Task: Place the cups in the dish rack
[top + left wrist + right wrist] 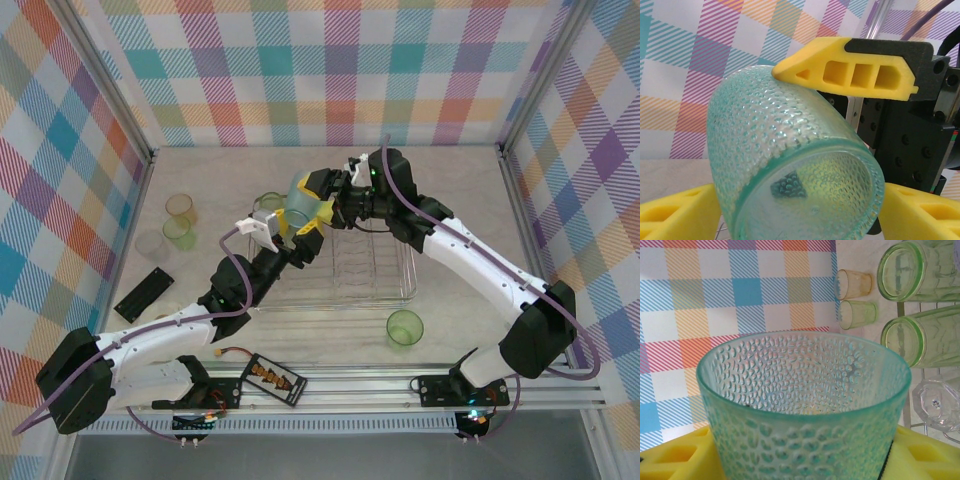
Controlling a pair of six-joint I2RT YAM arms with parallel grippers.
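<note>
Both arms arch inward, meeting at teal cup (303, 200).

Rack at mid-table, cups on either side

The large clear wire-divided dish rack (392, 288) sits mid-table. A teal dimpled plastic tumbler (300, 203) hangs over its far left corner, between the fingers of the left gripper (800, 217) and the right gripper (800, 462). Well left of the rack stand an orange-tinted plastic tumbler (181, 207), a light green plastic tumbler (180, 233) just before it and a clear plastic tumbler (150, 245) beside that, with a flat black box (145, 293) nearer. A second light green tumbler (405, 327) stands before the rack's near right corner.
</note>
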